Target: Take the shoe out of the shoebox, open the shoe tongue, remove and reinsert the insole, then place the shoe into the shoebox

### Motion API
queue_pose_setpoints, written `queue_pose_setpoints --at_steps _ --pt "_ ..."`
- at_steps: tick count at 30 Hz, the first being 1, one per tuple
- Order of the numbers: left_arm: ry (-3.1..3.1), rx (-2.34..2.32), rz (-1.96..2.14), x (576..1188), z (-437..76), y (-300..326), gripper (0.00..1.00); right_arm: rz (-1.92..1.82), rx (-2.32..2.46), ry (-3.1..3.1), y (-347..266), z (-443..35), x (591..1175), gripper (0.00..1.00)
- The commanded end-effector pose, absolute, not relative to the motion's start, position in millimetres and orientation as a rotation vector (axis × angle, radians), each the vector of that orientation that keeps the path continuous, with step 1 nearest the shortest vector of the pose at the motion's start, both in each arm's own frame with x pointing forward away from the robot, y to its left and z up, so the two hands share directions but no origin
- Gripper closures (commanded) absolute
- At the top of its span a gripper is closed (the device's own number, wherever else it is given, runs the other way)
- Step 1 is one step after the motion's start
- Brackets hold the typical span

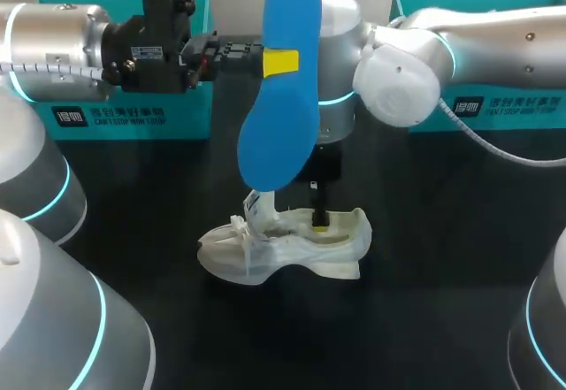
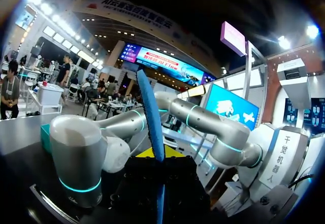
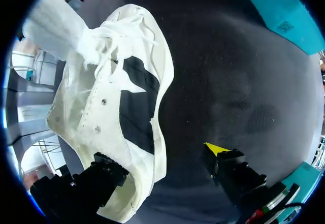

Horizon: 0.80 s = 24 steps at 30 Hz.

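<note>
- Head view: blue insole (image 1: 281, 98), upright and clear of the bench (image 1: 442, 275), broader end down. It is clamped near its middle in my left jaws (image 1: 281, 63).
- Left wrist view: the same insole (image 2: 151, 117) is seen edge-on, running between my left jaws (image 2: 155, 155), with a yellow tip on either side of it.
- White shoe (image 1: 283, 247): on its sole on the black bench, directly below the insole, with the tongue standing up.
- Right jaws (image 1: 320, 217): lowered to the shoe's heel opening and apart, gripping nothing.
- Right wrist view: one finger lies against the heel rim of the shoe (image 3: 127, 97). The other finger (image 3: 219, 154) is over bare bench, beside the shoe and not touching it.
- Teal shoebox (image 1: 124, 111): at the bench's far edge, behind my left arm.
- Second teal shoebox (image 1: 504, 107): at the far edge, behind my right arm.
</note>
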<state>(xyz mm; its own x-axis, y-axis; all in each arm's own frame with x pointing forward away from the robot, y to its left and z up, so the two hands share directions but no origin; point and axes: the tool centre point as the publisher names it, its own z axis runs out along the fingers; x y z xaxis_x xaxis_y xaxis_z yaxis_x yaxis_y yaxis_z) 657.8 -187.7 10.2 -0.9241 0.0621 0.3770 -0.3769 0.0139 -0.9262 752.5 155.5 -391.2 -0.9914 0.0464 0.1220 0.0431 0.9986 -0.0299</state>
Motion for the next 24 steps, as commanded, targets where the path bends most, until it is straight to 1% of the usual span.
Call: queue_pose_setpoints --at_steps 1,2,13,24 --pt "-1.986 0.322 1.980 658 10 -188 1.00 0.058 -0.073 -3.014 161 -397 754 0.68" --pt "-1.986 0.322 1.980 658 10 -188 1.00 0.053 -0.077 -3.016 161 -398 754 1.00" --pt "-1.986 0.322 1.980 658 10 -188 1.00 0.038 -0.078 -3.035 160 -388 740 1.00" --pt "-1.986 0.322 1.980 658 10 -188 1.00 0.001 -0.148 -3.058 158 -359 722 1.00"
